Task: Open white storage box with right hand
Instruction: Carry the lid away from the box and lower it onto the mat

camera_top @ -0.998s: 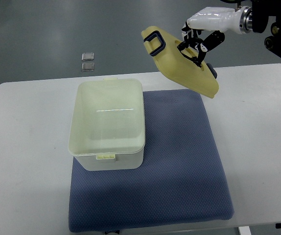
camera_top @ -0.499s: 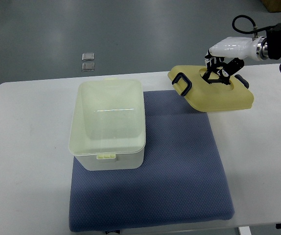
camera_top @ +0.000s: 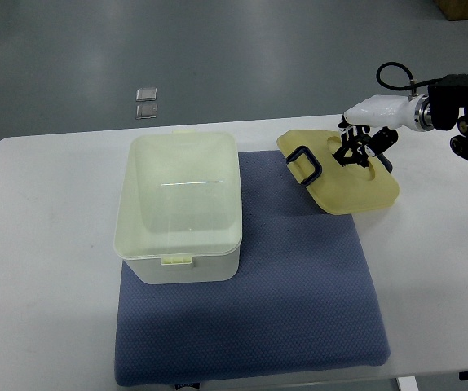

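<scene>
Since half a second ago, my right robot hand [camera_top: 356, 150] has brought the pale yellow lid [camera_top: 342, 173] lower and nearer, and it is now held partly over the blue mat [camera_top: 299, 285], partly over the counter [camera_top: 46, 269]. My fingers are still gripping it at the middle of its top. The white storage box [camera_top: 178, 208] stands open on the mat's left, well apart, nothing between them.

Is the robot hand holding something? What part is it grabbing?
Yes. The right hand holds the yellow lid at the middle of its top, away from the dark handle. The box is open.
</scene>
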Controlling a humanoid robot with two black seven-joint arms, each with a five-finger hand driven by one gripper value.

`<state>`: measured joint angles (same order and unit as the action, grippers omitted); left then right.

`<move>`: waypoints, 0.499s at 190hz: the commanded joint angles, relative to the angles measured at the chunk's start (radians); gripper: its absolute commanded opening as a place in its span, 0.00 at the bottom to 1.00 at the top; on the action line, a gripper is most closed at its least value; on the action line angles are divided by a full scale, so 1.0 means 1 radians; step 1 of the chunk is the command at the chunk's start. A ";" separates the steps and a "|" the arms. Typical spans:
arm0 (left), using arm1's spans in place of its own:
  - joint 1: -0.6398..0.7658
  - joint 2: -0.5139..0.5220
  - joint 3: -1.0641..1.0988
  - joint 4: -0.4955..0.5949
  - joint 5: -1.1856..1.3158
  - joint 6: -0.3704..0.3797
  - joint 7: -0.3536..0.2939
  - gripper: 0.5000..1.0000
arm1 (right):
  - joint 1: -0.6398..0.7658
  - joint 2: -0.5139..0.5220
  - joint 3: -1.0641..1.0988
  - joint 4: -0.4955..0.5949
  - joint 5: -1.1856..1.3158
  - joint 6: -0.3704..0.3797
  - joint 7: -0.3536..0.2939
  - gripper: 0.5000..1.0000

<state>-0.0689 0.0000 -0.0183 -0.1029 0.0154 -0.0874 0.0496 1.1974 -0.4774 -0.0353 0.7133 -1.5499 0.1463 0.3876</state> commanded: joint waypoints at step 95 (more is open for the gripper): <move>0.000 0.000 0.000 -0.001 0.000 0.000 0.001 1.00 | -0.018 0.026 0.015 0.011 0.036 0.009 -0.035 0.00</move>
<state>-0.0690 0.0000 -0.0183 -0.1033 0.0150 -0.0874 0.0500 1.1720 -0.4405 -0.0200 0.7163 -1.5151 0.1561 0.3471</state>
